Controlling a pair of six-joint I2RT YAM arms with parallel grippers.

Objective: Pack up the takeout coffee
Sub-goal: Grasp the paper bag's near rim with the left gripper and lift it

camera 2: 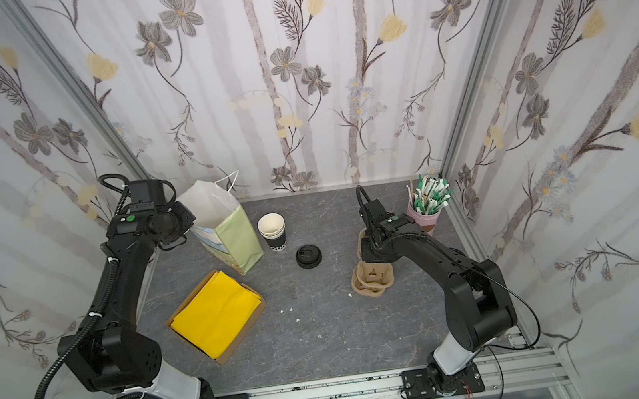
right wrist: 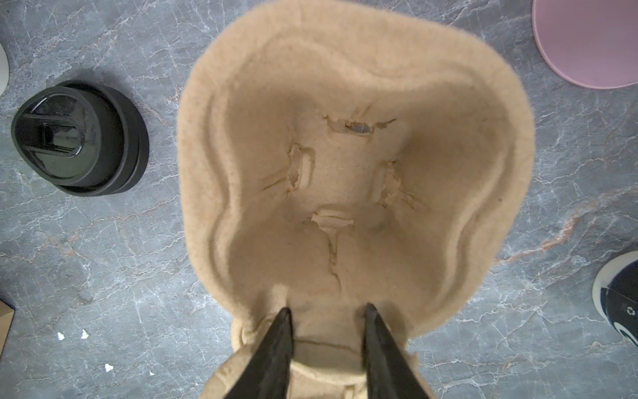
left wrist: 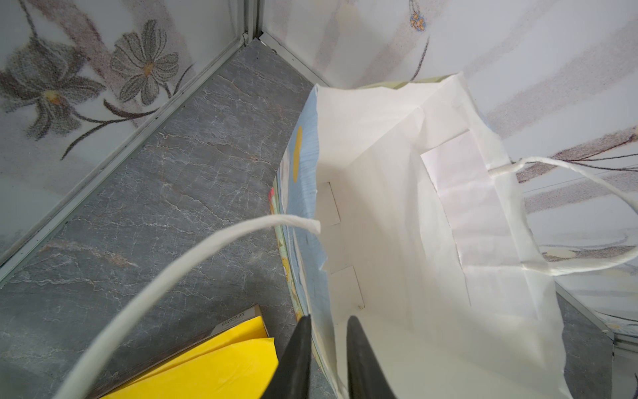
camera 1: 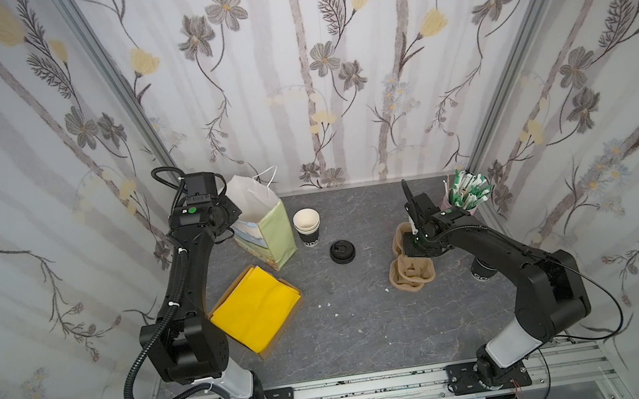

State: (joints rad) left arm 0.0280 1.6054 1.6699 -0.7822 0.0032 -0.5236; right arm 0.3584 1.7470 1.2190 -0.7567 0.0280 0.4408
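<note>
Prep step: your left gripper [left wrist: 328, 319] straddles the bag [left wrist: 397, 207] rim (pinched? can't tell), right gripper [right wrist: 328, 307] clamps the tray [right wrist: 345, 103]; next, spread that bag.

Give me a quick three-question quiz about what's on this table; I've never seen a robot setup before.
1. True or false: the black lids sit on top of the stack of cups.
2. What does the right gripper hold? A) a pulp cup carrier B) a spoon C) a bottle
3. Which thing's rim sits between the fingers of the left gripper?

Key: 1 false, they lie on the table beside the cups. 2 A. 3 the paper bag.
</note>
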